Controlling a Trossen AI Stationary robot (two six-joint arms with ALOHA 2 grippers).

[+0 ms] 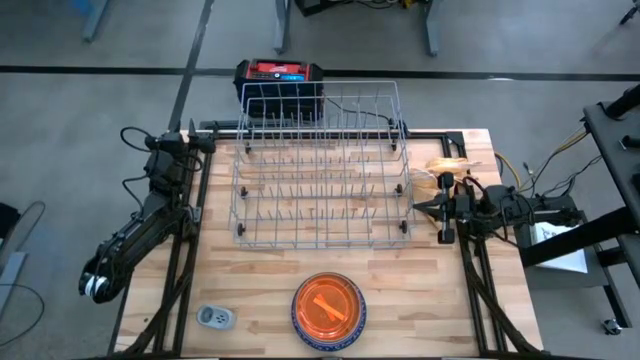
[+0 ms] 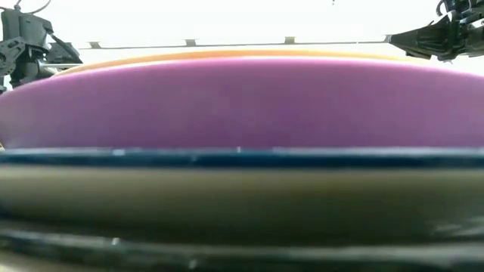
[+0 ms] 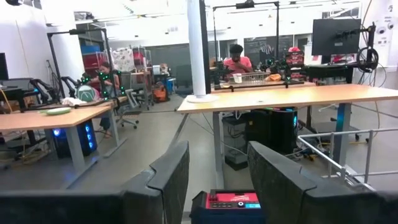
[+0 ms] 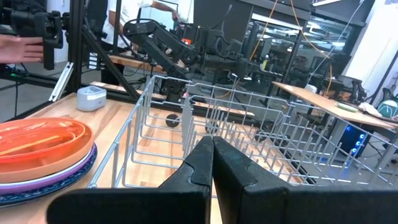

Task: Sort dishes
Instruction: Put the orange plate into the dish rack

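The dishes are a stack of round plates (image 1: 328, 310) at the middle of the table's near edge. An orange dish (image 4: 37, 144) lies on top, with a purple plate (image 2: 242, 106), a blue rim (image 2: 242, 157) and a brownish plate (image 2: 242, 189) under it. The bottom plate rests on the table. My left gripper (image 3: 217, 152) is open at the table's far left corner (image 1: 190, 135), raised and pointing past the far edge. My right gripper (image 4: 212, 149) is shut and empty. It hovers level by the rack's right end (image 1: 418, 207) and points toward the table's left.
A wire rack (image 1: 320, 170) takes up the middle and far part of the table. A red and black box (image 1: 280, 75) stands behind it. A small grey-white device (image 1: 215, 317) lies left of the stack. A pale orange translucent thing (image 1: 448, 168) lies right of the rack. A person's hand (image 4: 18, 46) shows beyond the table.
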